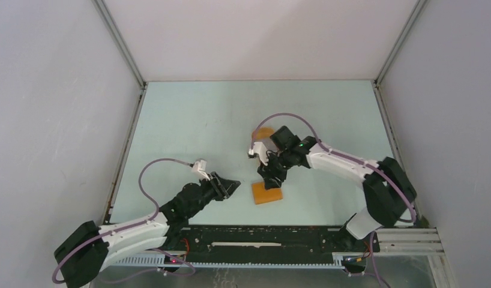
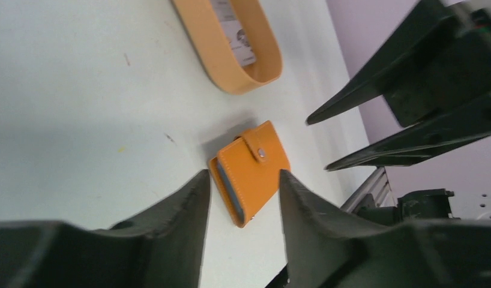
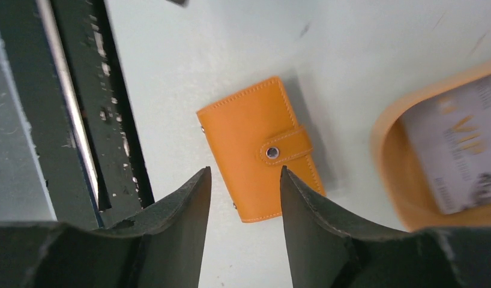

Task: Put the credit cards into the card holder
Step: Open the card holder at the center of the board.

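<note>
The card holder (image 1: 267, 193) is a small orange wallet, folded shut with its snap strap fastened, lying flat near the table's front. It also shows in the left wrist view (image 2: 255, 171) and the right wrist view (image 3: 255, 147). A pale credit card (image 3: 456, 150) with print lies in the oval orange tray (image 3: 387, 174); it also shows in the left wrist view (image 2: 234, 27). My left gripper (image 1: 233, 186) is open and empty, just left of the holder. My right gripper (image 1: 271, 179) is open and empty, above the holder's far edge.
The oval orange tray (image 1: 264, 132) sits behind the holder, partly hidden by my right arm; its rim shows in the left wrist view (image 2: 231, 72). The black rail (image 1: 261, 237) runs along the table's front edge. Grey walls enclose the table.
</note>
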Controlling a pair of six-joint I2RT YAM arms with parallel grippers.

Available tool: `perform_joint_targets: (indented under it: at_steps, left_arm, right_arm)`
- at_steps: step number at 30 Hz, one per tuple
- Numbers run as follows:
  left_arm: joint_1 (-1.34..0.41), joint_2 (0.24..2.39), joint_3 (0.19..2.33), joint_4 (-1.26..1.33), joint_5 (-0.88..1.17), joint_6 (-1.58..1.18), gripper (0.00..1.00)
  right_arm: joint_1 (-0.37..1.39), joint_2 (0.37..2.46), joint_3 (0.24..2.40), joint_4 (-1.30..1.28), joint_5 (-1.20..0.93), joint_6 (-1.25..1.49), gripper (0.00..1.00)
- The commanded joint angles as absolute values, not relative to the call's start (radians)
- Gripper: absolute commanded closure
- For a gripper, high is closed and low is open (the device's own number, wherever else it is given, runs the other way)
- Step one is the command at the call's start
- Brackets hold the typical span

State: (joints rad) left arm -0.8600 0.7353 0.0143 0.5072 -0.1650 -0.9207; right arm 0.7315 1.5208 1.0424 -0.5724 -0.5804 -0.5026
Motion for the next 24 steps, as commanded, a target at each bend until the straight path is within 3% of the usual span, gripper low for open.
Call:
perform_joint_targets:
  at_steps: [1,7,17,24]
  left_arm:
    - [-0.864,0.843,0.016,0.625,-0.18,-0.983,0.57]
    - [-0.868,0.983,0.033,0.706,-0.127,-1.023,0.6]
    - [-0.942,1.187,0.074,0.827,-0.11,-1.048,0.58]
    - [-0.965,1.377,0.089,1.009,-0.07,-1.1,0.6]
  right_arm:
    - [0.792,1.591,1.044,-0.556,-0.407,-0.291,0.46]
    - [0.847,1.652,1.052,-0.523,-0.249,-0.194,0.44]
    - [0.88,1.709,1.076,-0.506,-0.175,-0.173,0.4]
    - [0.894,1.738,1.08,-0.506,-0.143,-0.179,0.49]
